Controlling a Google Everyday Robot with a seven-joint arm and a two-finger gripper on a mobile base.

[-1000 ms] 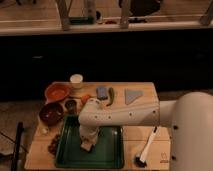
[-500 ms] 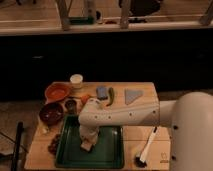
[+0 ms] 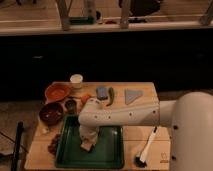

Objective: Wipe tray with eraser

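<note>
A large dark green tray (image 3: 107,152) with a raised rim lies at the front left of the wooden table. My gripper (image 3: 88,142) reaches straight down over the tray's left half from the white arm (image 3: 125,115). A small tan eraser (image 3: 87,146) sits under the gripper on the tray floor. The gripper appears to be holding it against the tray, but its grip is hidden by the wrist.
Two round brown bowls (image 3: 56,92) (image 3: 51,113) and a small dark cup (image 3: 71,105) stand left of the tray. A white cup (image 3: 76,80), a blue-grey block (image 3: 102,92), a green pepper (image 3: 111,96) and a grey triangle (image 3: 133,95) lie behind. A white-handled brush (image 3: 146,148) lies right of the tray.
</note>
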